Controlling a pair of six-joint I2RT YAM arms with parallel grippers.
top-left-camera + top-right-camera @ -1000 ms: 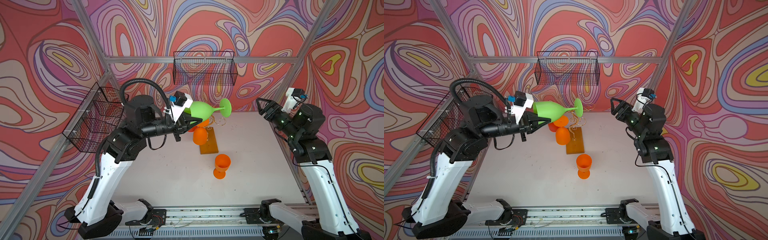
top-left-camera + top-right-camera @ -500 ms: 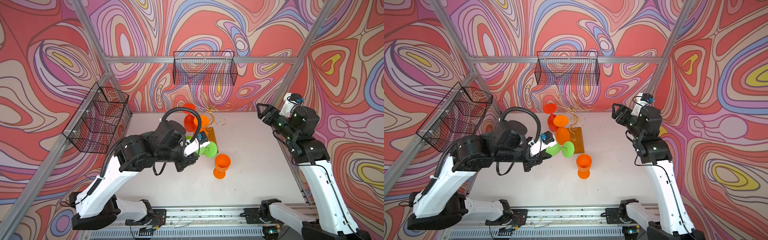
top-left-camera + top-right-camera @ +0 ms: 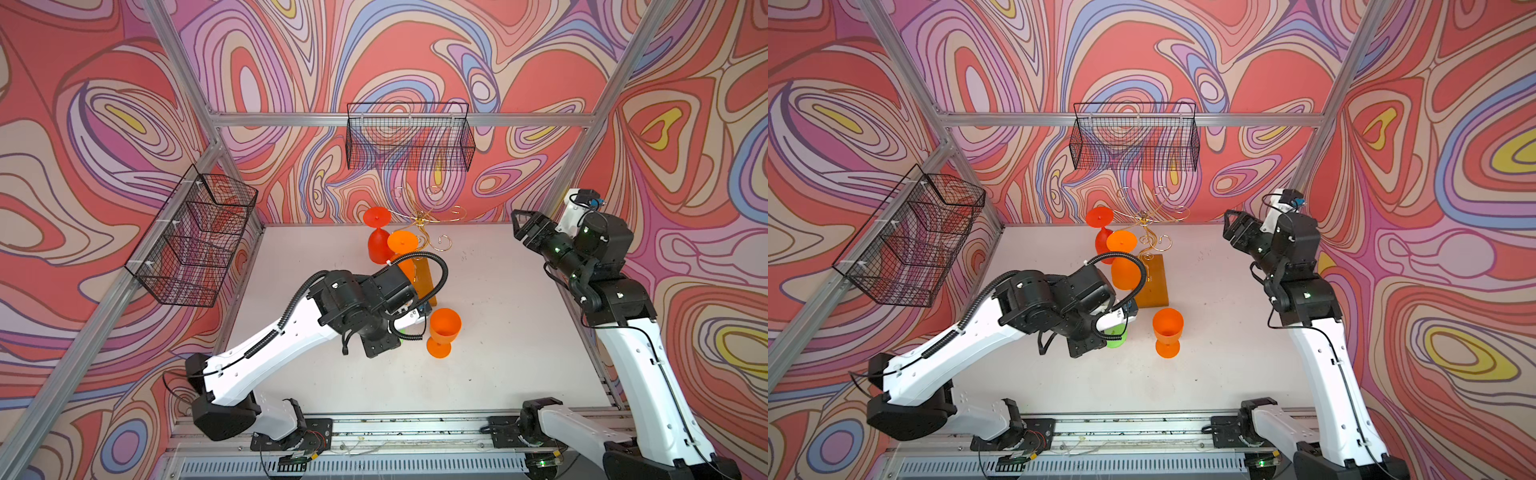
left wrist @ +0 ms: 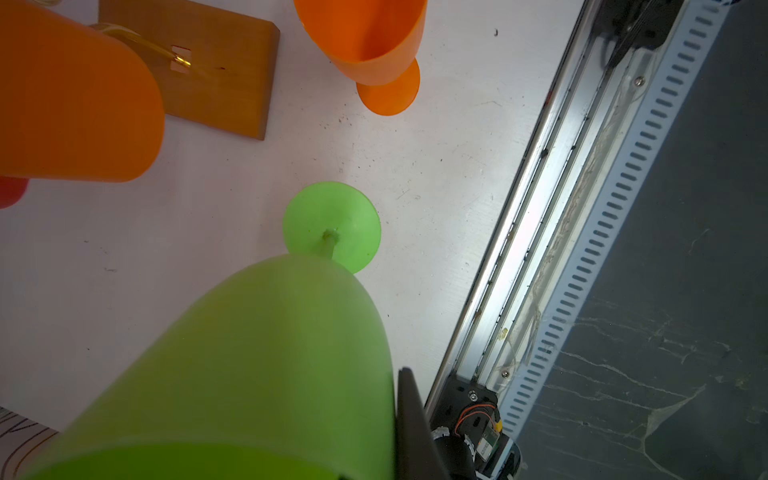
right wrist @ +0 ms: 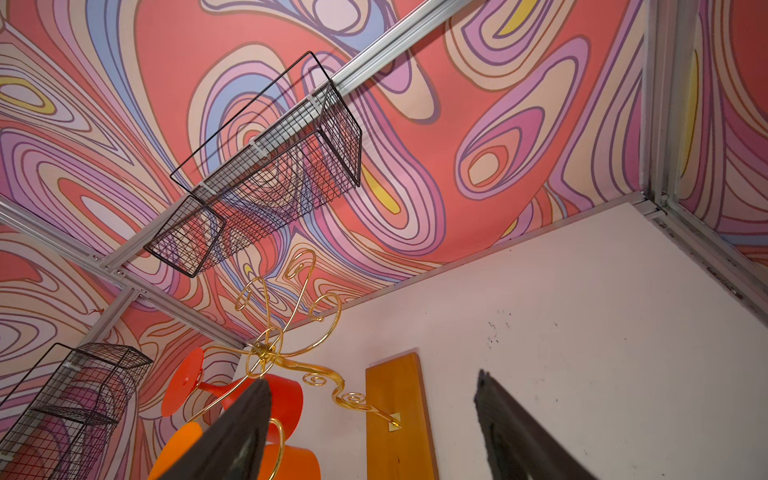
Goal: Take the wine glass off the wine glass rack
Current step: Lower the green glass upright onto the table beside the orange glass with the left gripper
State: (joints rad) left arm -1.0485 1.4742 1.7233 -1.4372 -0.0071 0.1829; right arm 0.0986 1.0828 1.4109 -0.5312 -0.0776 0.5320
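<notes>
Our left pincer [image 3: 1119, 326] is pinching the green wine glass [image 4: 270, 374] by its bowl. In the left wrist view one black finger [image 4: 409, 419] lies flat against the side of the bowl, and the other is hidden behind it. The glass is off the wine glass rack [image 3: 424, 218]. It is held foot down in front of the rack's wooden base [image 3: 427, 276], on the side nearer the front rail [image 3: 395, 428]. Its foot is still in the air above the white table [image 3: 498, 374].

Our right pincer [image 3: 524, 226] is spread wide and holds nothing. It hangs in the air well to the right of the rack and points toward it.

On the rack's left side a red glass [image 3: 377, 245] and an orange glass [image 3: 402, 249] hang upside down from the gold hooks. The hooks on its right side are bare. An orange goblet [image 3: 444, 328] stands upright on the table just in front of the base, close beside the green glass.

The table shows a few dark specks. Behind and above the rack, a black wire basket [image 3: 409, 137] hangs from the aluminium frame on the back wall. A second basket [image 3: 195, 237] hangs on the wall to the rack's left. All the walls carry swirling red, pink, lilac and blue patterns.
</notes>
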